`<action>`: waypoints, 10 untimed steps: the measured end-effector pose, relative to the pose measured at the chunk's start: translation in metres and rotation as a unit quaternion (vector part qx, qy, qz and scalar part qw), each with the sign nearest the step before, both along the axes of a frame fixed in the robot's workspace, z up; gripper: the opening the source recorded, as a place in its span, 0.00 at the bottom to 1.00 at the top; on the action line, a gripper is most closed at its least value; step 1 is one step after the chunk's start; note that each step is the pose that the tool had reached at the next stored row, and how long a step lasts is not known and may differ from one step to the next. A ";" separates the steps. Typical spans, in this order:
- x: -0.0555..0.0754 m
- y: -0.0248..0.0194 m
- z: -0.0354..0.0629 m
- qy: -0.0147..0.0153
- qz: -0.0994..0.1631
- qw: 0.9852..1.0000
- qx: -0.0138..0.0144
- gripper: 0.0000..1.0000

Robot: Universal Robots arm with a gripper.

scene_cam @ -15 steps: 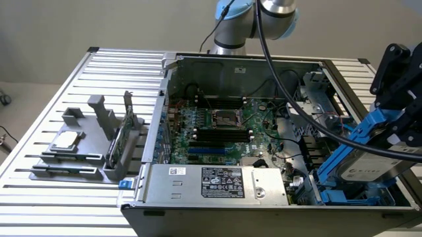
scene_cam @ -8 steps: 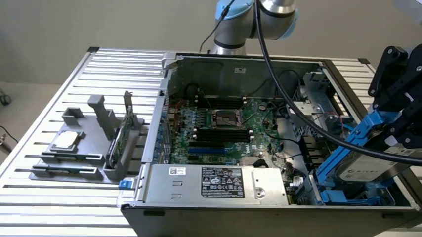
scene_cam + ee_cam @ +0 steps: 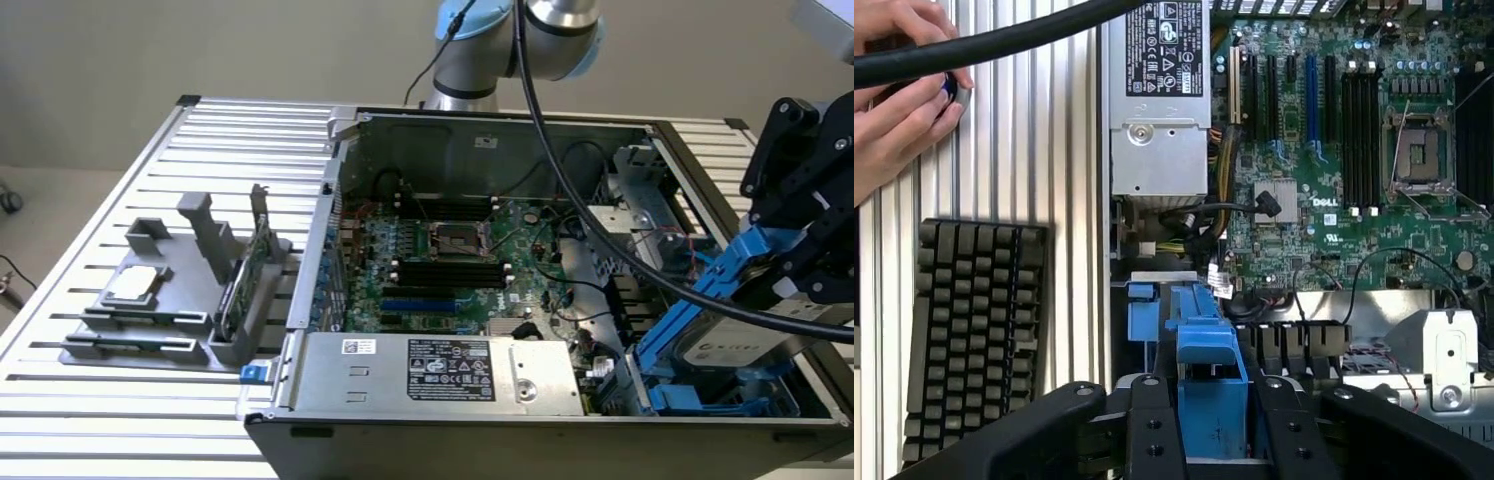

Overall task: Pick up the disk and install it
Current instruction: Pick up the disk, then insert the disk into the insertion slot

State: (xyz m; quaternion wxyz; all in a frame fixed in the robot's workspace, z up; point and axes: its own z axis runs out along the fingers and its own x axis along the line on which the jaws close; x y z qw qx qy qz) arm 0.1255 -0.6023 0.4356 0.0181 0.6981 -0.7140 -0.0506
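Gripper point(image 3: 1209, 425) was clenched on the blue-framed disk point(image 3: 721, 335), which the exterior view showed tilted into the open case point(image 3: 481, 140). From the wrist I saw a hand point(image 3: 899, 100) and a keyboard point(image 3: 974, 330).

The disk point(image 3: 722, 350) leans inside the case point(image 3: 481, 140) at the exterior view's right, a holder point(image 3: 104, 345) outside left.

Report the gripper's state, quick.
Gripper: shut on the disk, held tilted over the open computer case.
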 end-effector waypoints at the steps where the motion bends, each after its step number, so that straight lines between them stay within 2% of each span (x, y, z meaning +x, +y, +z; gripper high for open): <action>1: 0.000 0.0000 -0.0003 0.000 0.000 1.000 0.001 0.33; 3: 0.000 -0.0004 -0.0005 0.000 0.002 1.000 0.002 0.33; 10: 0.000 -0.0030 -0.0011 0.000 0.007 1.000 0.002 0.33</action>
